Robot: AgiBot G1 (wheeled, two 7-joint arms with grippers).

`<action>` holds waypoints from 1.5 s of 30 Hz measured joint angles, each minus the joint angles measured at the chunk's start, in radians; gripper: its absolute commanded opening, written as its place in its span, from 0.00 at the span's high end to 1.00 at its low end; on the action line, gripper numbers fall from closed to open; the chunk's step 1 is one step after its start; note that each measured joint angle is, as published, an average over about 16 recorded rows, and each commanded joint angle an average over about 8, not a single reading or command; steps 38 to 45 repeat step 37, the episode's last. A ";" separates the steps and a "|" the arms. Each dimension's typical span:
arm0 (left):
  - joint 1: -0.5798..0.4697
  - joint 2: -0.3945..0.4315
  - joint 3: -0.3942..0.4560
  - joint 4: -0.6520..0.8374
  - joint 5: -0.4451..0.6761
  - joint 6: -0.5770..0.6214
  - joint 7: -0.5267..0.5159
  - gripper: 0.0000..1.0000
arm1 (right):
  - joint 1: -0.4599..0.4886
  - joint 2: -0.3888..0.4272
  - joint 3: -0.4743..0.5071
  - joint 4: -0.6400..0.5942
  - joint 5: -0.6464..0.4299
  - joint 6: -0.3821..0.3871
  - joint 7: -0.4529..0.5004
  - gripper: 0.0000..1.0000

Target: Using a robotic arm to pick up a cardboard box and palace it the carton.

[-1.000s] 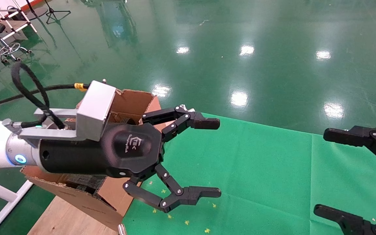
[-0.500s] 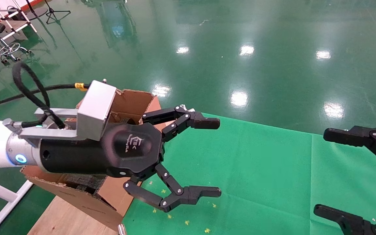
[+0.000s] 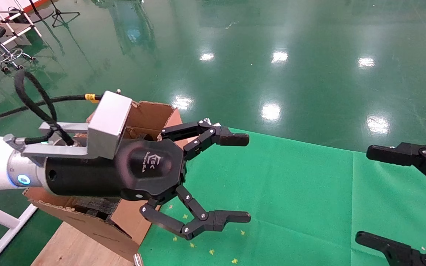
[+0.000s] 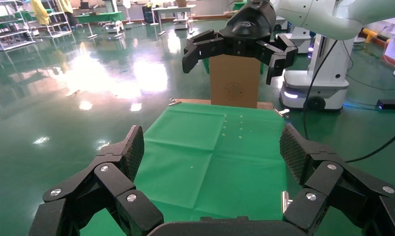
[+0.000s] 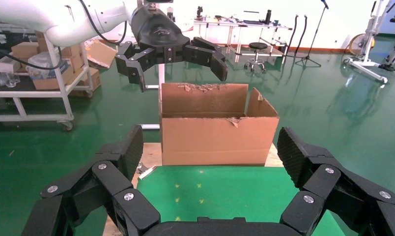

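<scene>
Nothing is changing since a second ago: the left gripper is still hovering beside the carton with fingers spread wide and empty. The right gripper is likewise staying wide open over the green bench. The cardboard box is showing.

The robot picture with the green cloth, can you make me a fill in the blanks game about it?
1. The cloth on the table is coloured ____.
2. The left gripper has its fingers ____.
3. The brown carton stands at the end of the table nearest the robot's ____ arm.
4. The right gripper holds ____.

Missing words: green; open; left; nothing
</scene>
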 measured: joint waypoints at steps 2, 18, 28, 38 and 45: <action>0.000 0.000 0.000 0.000 0.000 0.000 0.000 0.00 | 0.000 0.000 0.000 0.000 0.000 0.000 0.000 0.00; 0.000 0.000 0.000 0.000 0.000 0.000 0.000 0.00 | 0.000 0.000 0.000 0.000 0.000 0.000 0.000 0.00; 0.000 0.000 0.000 0.000 0.000 0.000 0.000 0.00 | 0.000 0.000 0.000 0.000 0.000 0.000 0.000 0.00; 0.000 0.000 0.000 0.000 0.000 0.000 0.000 0.00 | 0.000 0.000 0.000 0.000 0.000 0.000 0.000 0.00; 0.000 0.000 0.000 0.000 0.000 0.000 0.000 0.00 | 0.000 0.000 0.000 0.000 0.000 0.000 0.000 0.00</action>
